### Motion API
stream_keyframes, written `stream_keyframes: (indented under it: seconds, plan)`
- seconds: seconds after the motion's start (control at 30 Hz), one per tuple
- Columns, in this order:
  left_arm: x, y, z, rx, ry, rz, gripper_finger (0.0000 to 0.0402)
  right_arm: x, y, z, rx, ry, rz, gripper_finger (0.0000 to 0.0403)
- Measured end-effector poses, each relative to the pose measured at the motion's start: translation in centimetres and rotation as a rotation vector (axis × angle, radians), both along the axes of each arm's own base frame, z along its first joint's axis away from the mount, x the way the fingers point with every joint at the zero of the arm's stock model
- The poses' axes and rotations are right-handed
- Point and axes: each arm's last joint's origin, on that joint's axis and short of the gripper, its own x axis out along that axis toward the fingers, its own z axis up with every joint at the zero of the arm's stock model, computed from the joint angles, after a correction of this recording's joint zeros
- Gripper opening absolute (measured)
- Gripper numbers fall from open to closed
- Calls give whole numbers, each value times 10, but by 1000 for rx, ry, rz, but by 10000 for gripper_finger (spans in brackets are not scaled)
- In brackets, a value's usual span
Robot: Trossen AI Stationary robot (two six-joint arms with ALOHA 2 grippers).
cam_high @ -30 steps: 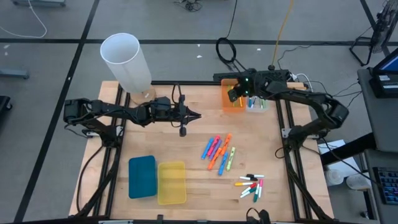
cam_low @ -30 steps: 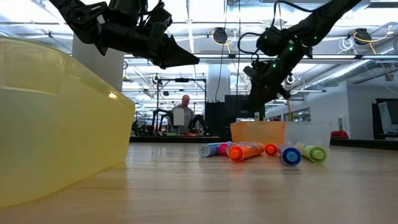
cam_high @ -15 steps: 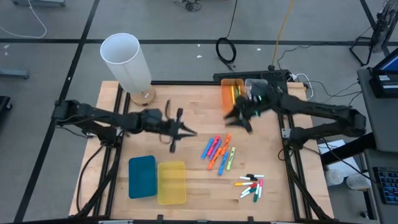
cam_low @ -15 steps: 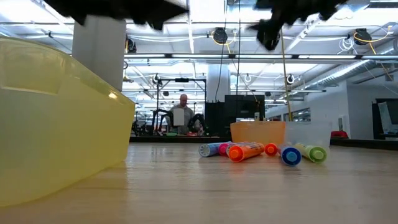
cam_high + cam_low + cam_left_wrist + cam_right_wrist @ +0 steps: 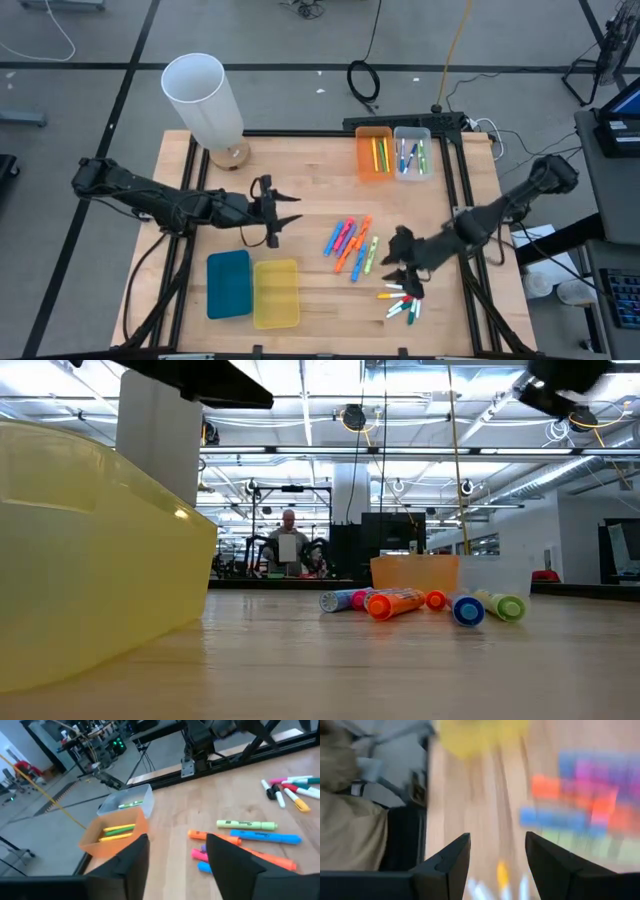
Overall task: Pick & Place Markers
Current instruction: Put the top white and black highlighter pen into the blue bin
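Note:
Coloured highlighter markers [image 5: 351, 244] lie in a loose heap on the wood at mid-table, also seen in the left wrist view [image 5: 250, 834] and the low view [image 5: 395, 603]. Thin white-bodied markers [image 5: 403, 299] lie near the front right. More markers lie in the orange bin [image 5: 374, 153] and the clear bin [image 5: 412, 150] at the far edge. My left gripper [image 5: 285, 220] hovers open, left of the heap, with nothing between its fingers [image 5: 177, 865]. My right gripper [image 5: 398, 268] hangs open over the table between the heap and the thin markers, empty [image 5: 497, 865].
A tall white cylinder [image 5: 205, 98] stands at the far left corner. A blue bin [image 5: 229, 283] and a yellow bin [image 5: 276, 293] lie side by side at the near edge. Bare wood lies between the heap and the far bins.
My right gripper has swung fast from above the far bins toward the near edge and now hangs by the thin markers. My left gripper has drawn back toward the table's left and near edge, and its fingers have opened. No marker has moved.

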Motion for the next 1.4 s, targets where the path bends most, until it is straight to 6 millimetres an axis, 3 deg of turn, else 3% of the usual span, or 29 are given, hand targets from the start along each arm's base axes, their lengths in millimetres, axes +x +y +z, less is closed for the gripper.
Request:
stream_keyframes:
  seconds: [0.13,0.3,0.4,0.73,1.1,1.4]
  plan:
    - [0,0,-1,-42,-1,14,228,-11,14,-27,149,370,-149,177]
    - [0,0,-1,-62,-2,16,238,-30,12,-51,3,636,-179,177]
    - [0,0,-1,-85,-8,22,239,-34,6,-64,-103,616,-160,177]
    - [0,0,-1,-103,-14,27,239,-57,7,-111,-152,609,-52,170]
    - [-1,0,-2,-158,-15,44,239,-51,16,-112,-117,466,-6,155]
    - [-1,0,-2,-165,-16,46,239,-62,10,-136,-95,462,-19,155]
